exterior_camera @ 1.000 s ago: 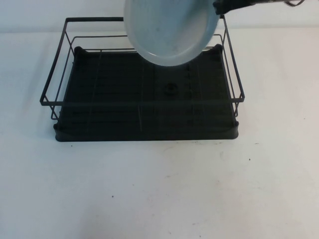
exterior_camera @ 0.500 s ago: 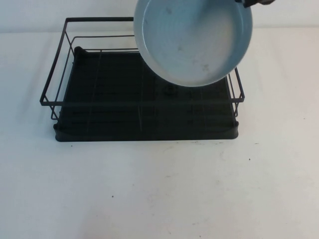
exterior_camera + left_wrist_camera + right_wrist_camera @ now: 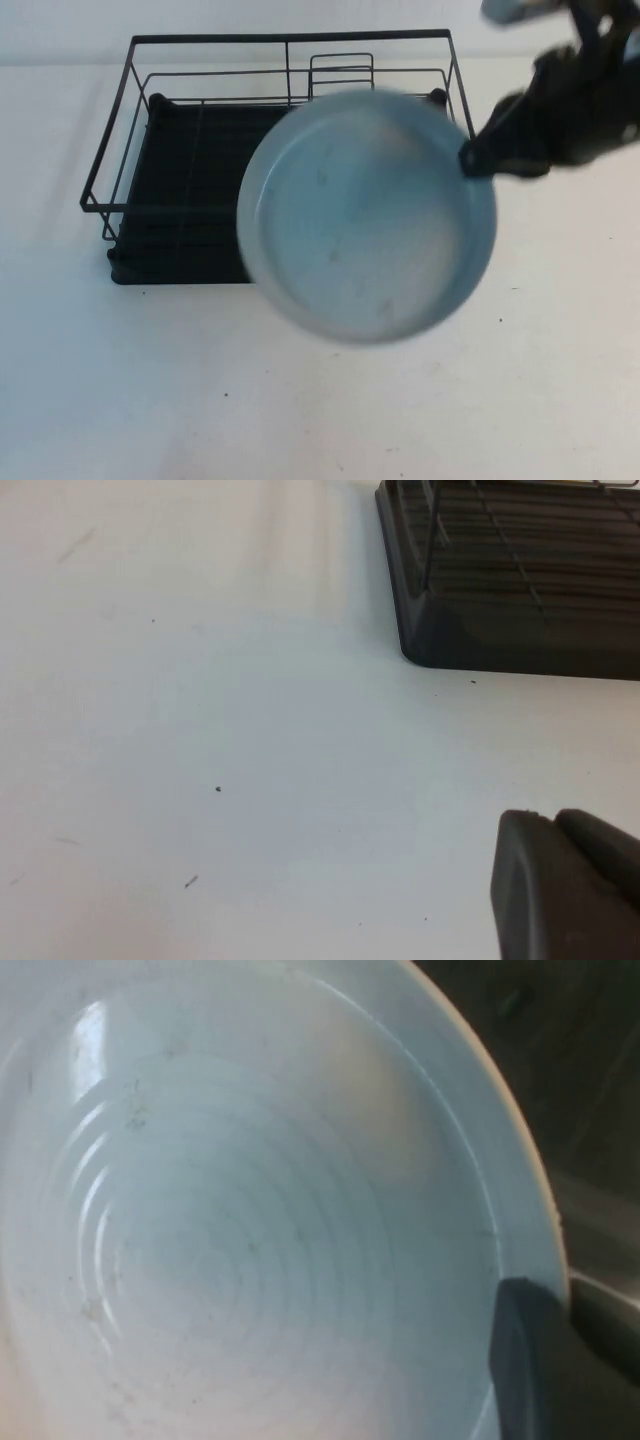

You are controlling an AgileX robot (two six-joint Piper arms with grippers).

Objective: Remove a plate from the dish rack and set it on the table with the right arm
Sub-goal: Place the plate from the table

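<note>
Gripping the plate point(image 3: 366, 215) at its right rim, the right gripper point(image 3: 470, 160) holds it aloft over the dish rack's point(image 3: 180, 150) front right corner; bare desk point(image 3: 300, 410) lies in front. Left gripper point(image 3: 560, 880) hovers over the desk's left side, jaws indiscernible.

From my raised camera, the dish rack point(image 3: 200, 170) sits on the table point(image 3: 120, 380) at the far side, left of centre. The plate point(image 3: 366, 215) hangs in the air in front of the rack's right half, clamped at its right rim by my right gripper point(image 3: 470, 160). My left gripper point(image 3: 560, 880) sits low over the table, well away from the rack's left front corner.
</note>
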